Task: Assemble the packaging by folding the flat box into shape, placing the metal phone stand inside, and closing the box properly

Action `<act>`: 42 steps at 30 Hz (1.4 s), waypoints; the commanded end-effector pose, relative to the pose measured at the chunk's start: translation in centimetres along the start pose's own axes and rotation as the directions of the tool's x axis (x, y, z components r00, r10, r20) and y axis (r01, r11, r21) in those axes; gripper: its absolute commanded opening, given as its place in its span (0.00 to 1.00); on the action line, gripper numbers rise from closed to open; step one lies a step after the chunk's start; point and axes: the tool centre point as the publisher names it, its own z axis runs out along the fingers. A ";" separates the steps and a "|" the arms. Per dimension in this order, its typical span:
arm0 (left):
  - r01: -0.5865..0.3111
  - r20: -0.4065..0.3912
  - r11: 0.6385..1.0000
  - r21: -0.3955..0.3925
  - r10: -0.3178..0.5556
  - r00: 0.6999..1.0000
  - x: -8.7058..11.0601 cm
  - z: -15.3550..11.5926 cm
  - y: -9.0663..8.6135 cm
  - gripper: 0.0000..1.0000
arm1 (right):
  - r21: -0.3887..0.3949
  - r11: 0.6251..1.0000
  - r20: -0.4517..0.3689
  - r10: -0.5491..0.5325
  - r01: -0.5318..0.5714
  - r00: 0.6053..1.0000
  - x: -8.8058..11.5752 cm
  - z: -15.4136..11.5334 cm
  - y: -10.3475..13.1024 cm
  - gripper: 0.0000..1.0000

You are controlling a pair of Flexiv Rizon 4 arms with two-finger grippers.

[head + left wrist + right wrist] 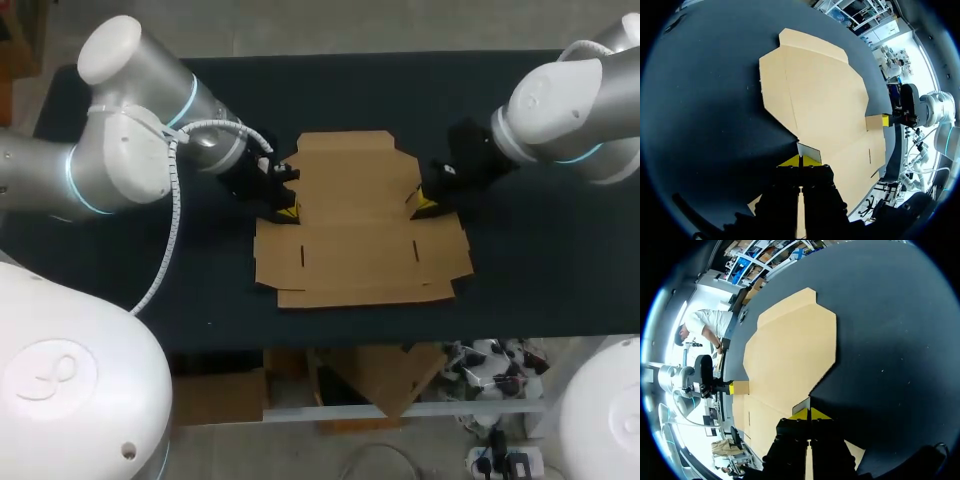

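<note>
The flat brown cardboard box [350, 200] lies unfolded in the middle of the dark table. My left gripper [287, 211] is at the box's left edge, shut on a small side flap [810, 151] that stands up between its yellow tips [800, 162]. At the box's right edge my right gripper [424, 206] is shut on the opposite side flap [801, 405], pinched between its tips [809, 414]. Each wrist view shows the other gripper across the box [825, 100], holding its raised flap. No metal phone stand is in view.
The dark table [540, 270] has bare surface on all sides of the box. The box's front edge lies close to the table's near edge.
</note>
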 end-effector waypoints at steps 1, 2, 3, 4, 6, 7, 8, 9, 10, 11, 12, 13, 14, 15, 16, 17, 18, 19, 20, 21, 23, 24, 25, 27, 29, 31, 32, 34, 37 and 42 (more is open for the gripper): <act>0.000 0.012 1.000 -0.007 0.000 1.000 0.4 0.4 -0.2 0.00 | -0.002 1.000 0.008 0.000 0.000 1.000 0.2 0.1 -0.1 0.00; -0.001 0.012 1.000 -0.007 0.001 1.000 0.4 0.5 -0.2 0.00 | -0.001 1.000 0.009 0.000 0.000 1.000 0.2 0.1 -0.1 0.00; -0.001 0.013 1.000 -0.008 0.001 1.000 0.4 0.5 -0.3 0.00 | -0.001 1.000 0.011 0.000 0.001 1.000 0.3 0.2 -0.1 0.00; -0.001 0.014 1.000 -0.008 0.001 1.000 0.5 0.6 -0.3 0.00 | -0.001 1.000 0.012 -0.001 0.001 1.000 0.3 0.2 -0.1 0.00; -0.001 0.017 1.000 -0.008 0.001 1.000 0.5 0.7 -0.4 0.00 | 0.000 1.000 0.013 -0.001 0.001 1.000 0.3 0.2 -0.1 0.00; 0.000 0.017 1.000 -0.007 0.000 1.000 0.5 0.8 -0.4 0.00 | 0.000 1.000 0.013 -0.001 0.001 1.000 0.3 0.2 -0.1 0.00; 0.001 0.018 1.000 -0.007 -0.001 1.000 0.4 0.8 -0.5 0.00 | 0.001 1.000 0.013 -0.001 0.001 1.000 0.3 0.3 -0.1 0.00; 0.002 0.018 1.000 -0.007 -0.002 1.000 0.4 0.8 -0.5 0.00 | 0.001 1.000 0.014 -0.001 0.001 1.000 0.3 0.3 -0.1 0.00; 0.002 0.018 1.000 -0.007 -0.002 1.000 0.4 0.8 -0.5 0.00 | 0.002 1.000 0.015 0.000 0.000 1.000 0.3 0.4 -0.1 0.00; 0.002 0.018 1.000 -0.007 -0.002 1.000 0.5 0.8 -0.5 0.00 | 0.002 1.000 0.015 0.001 -0.001 1.000 0.3 0.4 -0.1 0.00; 0.002 0.017 1.000 -0.007 -0.002 1.000 0.5 0.8 -0.6 0.00 | 0.003 1.000 0.016 0.001 -0.001 1.000 0.3 0.4 -0.1 0.00; 0.001 0.018 1.000 -0.007 -0.001 1.000 0.5 0.8 -0.6 0.00 | 0.003 1.000 0.016 0.001 -0.001 1.000 0.3 0.5 0.0 0.00; 0.001 0.018 1.000 -0.007 -0.001 1.000 0.6 0.8 -0.6 0.00 | 0.004 1.000 0.017 0.001 -0.001 1.000 0.3 0.5 0.0 0.00; 0.000 0.018 1.000 -0.007 0.000 1.000 0.6 0.8 -0.7 0.00 | 0.004 1.000 0.017 0.001 -0.001 1.000 0.3 0.5 0.0 0.00; -0.001 0.018 1.000 -0.008 0.001 1.000 0.6 0.8 -0.7 0.00 | 0.005 1.000 0.017 0.001 -0.001 1.000 0.4 0.6 0.1 0.00; -0.001 0.019 1.000 -0.008 0.001 1.000 0.7 0.9 -0.7 0.00 | 0.006 1.000 0.017 0.000 0.000 1.000 0.4 0.6 0.1 0.00; -0.002 0.019 1.000 -0.009 0.002 1.000 0.7 0.9 -0.7 0.00 | 0.007 1.000 0.017 0.000 0.000 1.000 0.5 0.7 0.1 0.00; -0.002 0.019 1.000 -0.009 0.002 1.000 0.7 0.9 -0.7 0.00 | 0.008 1.000 0.018 -0.001 0.001 1.000 0.5 0.7 0.1 0.00; -0.003 0.018 1.000 -0.010 0.003 1.000 0.7 0.9 -0.7 0.00 | 0.009 1.000 0.019 -0.001 0.001 1.000 0.5 0.8 0.2 0.00; -0.003 0.018 1.000 -0.010 0.003 1.000 0.7 0.9 -0.7 0.00 | 0.010 1.000 0.020 -0.001 0.001 1.000 0.5 0.8 0.2 0.00; -0.004 0.017 1.000 -0.011 0.004 1.000 0.7 0.9 -0.7 0.00 | 0.012 1.000 0.020 -0.001 0.001 1.000 0.5 0.8 0.2 0.00; -0.004 0.017 1.000 -0.011 0.004 1.000 0.7 0.9 -0.7 0.00 | 0.013 1.000 0.021 -0.001 0.001 1.000 0.5 0.9 0.2 0.00; -0.005 0.017 1.000 -0.011 0.005 1.000 0.7 0.9 -0.7 0.00 | 0.013 1.000 0.021 -0.001 0.001 1.000 0.5 0.9 0.2 0.00; -0.005 0.016 1.000 -0.012 0.005 1.000 0.8 1.0 -0.6 0.00 | 0.014 1.000 0.021 -0.002 0.002 1.000 0.6 0.9 0.2 0.00; -0.006 0.016 1.000 -0.013 0.006 1.000 0.8 1.0 -0.6 0.00 | 0.015 1.000 0.021 -0.003 0.002 1.000 0.6 0.9 0.2 0.00; -0.008 0.015 1.000 -0.014 0.008 1.000 0.9 1.1 -0.6 0.00 | 0.016 1.000 0.023 -0.002 0.002 1.000 0.6 1.1 0.2 0.00; -0.008 0.015 1.000 -0.015 0.009 1.000 1.0 1.1 -0.6 0.00 | 0.017 1.000 0.024 -0.002 0.002 1.000 0.7 1.1 0.2 0.00; -0.010 0.014 1.000 -0.016 0.010 1.000 1.1 1.2 -0.5 0.00 | 0.019 1.000 0.025 -0.002 0.001 1.000 0.7 1.2 0.2 0.00; -0.009 0.014 1.000 -0.017 0.009 1.000 1.1 1.3 -0.6 0.00 | 0.021 1.000 0.026 -0.001 0.000 1.000 0.7 1.2 0.2 0.00; -0.008 0.021 1.000 -0.008 0.009 1.000 1.3 1.5 -0.6 0.00 | 0.024 1.000 0.028 0.000 -0.001 1.000 0.7 1.4 0.2 0.00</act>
